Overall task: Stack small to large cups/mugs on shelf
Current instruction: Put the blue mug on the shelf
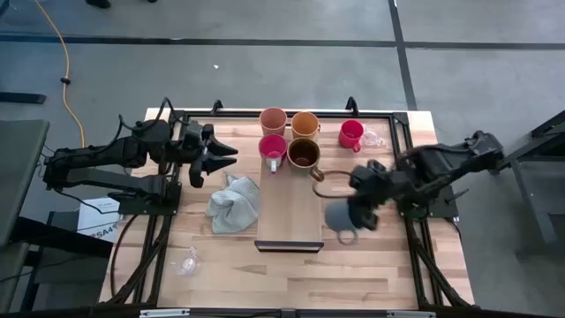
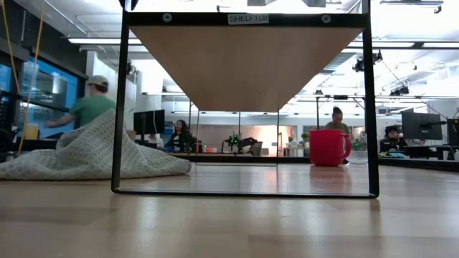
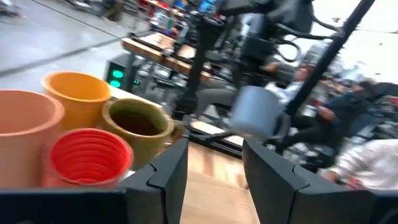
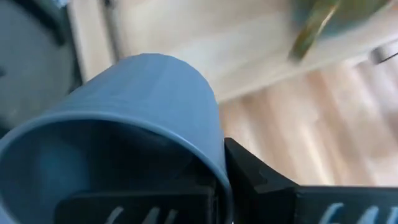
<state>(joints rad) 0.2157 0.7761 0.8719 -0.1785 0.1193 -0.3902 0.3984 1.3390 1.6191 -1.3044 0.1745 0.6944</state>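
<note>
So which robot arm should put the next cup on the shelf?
Probably the right one. Its gripper already holds the blue-grey mug beside the shelf. The left gripper is open and holds nothing, off to the shelf's other side.

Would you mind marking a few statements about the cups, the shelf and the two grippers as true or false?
1. The right gripper holds the blue-grey mug. True.
2. The blue-grey mug stands on the shelf. False: it is held beside the shelf's right edge, not on it.
3. Four cups sit at the shelf's far end: peach cup, orange cup, pink cup and brown mug. True.
4. The red mug is on the shelf. False: it stands on the tabletop to the right of the shelf.
5. The left gripper holds the grey cloth. False: it is open and empty, above the cloth.
</note>
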